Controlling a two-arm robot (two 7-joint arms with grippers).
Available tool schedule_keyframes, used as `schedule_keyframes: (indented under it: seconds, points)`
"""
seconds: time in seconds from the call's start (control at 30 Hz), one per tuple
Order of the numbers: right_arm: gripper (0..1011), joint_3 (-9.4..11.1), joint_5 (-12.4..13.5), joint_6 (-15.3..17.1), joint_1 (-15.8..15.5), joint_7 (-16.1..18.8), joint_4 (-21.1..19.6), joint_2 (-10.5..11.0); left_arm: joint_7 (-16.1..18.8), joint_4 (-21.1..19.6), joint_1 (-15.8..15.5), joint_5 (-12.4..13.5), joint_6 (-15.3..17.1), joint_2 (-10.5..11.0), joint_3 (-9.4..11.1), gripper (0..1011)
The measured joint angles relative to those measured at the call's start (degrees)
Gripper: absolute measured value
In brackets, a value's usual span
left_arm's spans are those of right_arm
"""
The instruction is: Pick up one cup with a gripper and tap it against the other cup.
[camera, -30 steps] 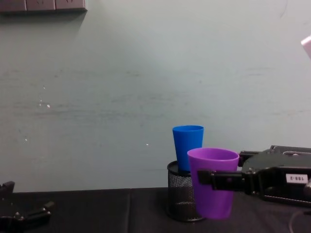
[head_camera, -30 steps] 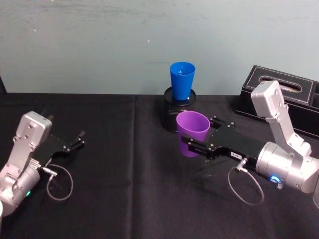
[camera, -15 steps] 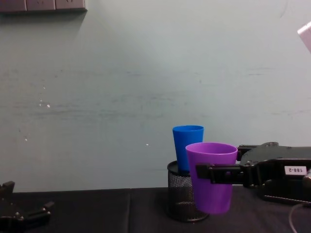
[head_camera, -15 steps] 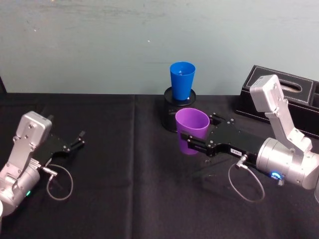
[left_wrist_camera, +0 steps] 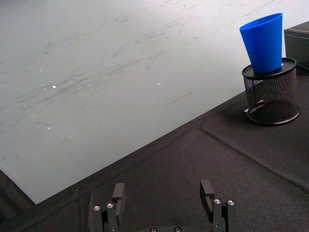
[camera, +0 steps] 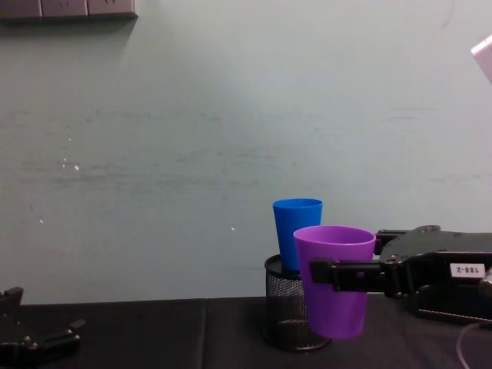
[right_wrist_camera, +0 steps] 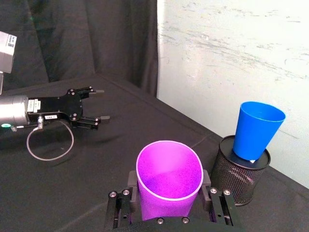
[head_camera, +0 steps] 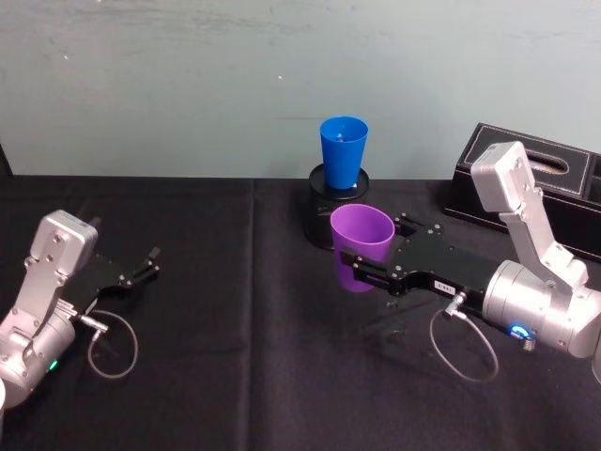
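Two grippers sit over the black cloth-covered table [head_camera: 244, 357]. At about 8 o'clock in the head view, the small black left gripper [head_camera: 148, 263] rests low by the cloth. The left wrist view shows its fingers [left_wrist_camera: 118, 193] spread wide with nothing between them.

At about 12 o'clock stands a black mesh cylindrical pen holder [head_camera: 319, 211]. A bright blue plastic tapered tumbler [head_camera: 343, 150] sits upright on its flat top, with all of its body above the mesh.

Just off the holder's 5 o'clock side is the purple plastic tapered tumbler [head_camera: 360, 235], upright with its mouth up. In the chest view its base hangs clear of the cloth. Its rim is lower than the blue tumbler's and the two cups are apart. Whether it touches the mesh holder cannot be told.

The long black flat-fingered right gripper [head_camera: 368, 258] reaches in from 3 o'clock. Its fingers [camera: 338, 275] are closed against the purple tumbler's opposite walls, about mid-height.

At about 2 o'clock a black rectangular tissue box [head_camera: 554, 183] lies beside the silver right arm.
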Motion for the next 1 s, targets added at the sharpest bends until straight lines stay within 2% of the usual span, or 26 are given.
schedule_keyframes:
  seconds: [1.0]
  points:
    - [736, 0.0, 0.0, -0.1, 0.0, 0.17, 0.05, -0.02, 0.0, 0.0, 0.0, 0.0, 0.0, 0.0, 0.0, 1012]
